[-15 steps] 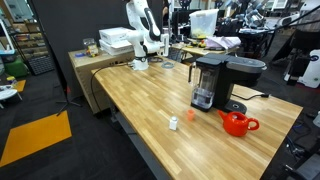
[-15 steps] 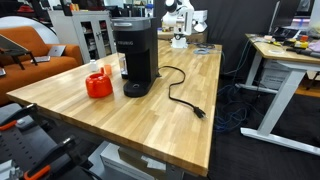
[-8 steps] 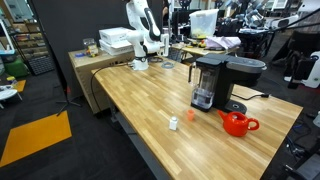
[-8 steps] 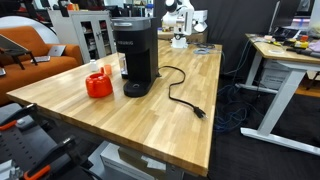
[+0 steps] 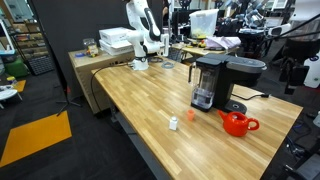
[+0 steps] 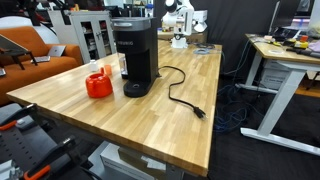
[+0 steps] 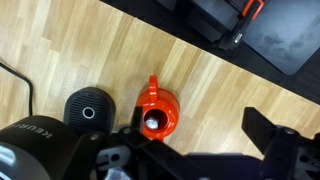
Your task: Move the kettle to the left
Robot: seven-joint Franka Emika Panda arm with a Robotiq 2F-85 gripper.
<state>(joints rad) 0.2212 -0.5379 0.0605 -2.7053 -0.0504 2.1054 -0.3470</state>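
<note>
The kettle (image 5: pixel 237 123) is small, squat and red-orange, and stands on the wooden table next to the black coffee machine (image 5: pixel 210 80). It also shows in an exterior view (image 6: pixel 98 85). In the wrist view I look down on the kettle (image 7: pixel 157 112), lid hole up and handle pointing away. My gripper (image 7: pixel 197 130) is open and empty above the table. Its left finger is high above the kettle and its right finger (image 7: pixel 262 130) is far off to the right. I cannot make out the gripper in either exterior view.
The coffee machine's round drip tray (image 7: pixel 85 108) lies just left of the kettle. Its black power cord (image 6: pixel 185 100) runs across the table. A tiny white cup-like item (image 5: pixel 174 123) stands near the table's front edge. A white robot (image 5: pixel 145 25) stands at the far end.
The kettle and the coffee machine have not moved. A dark shape at the far right of an exterior view has shifted slightly.
</note>
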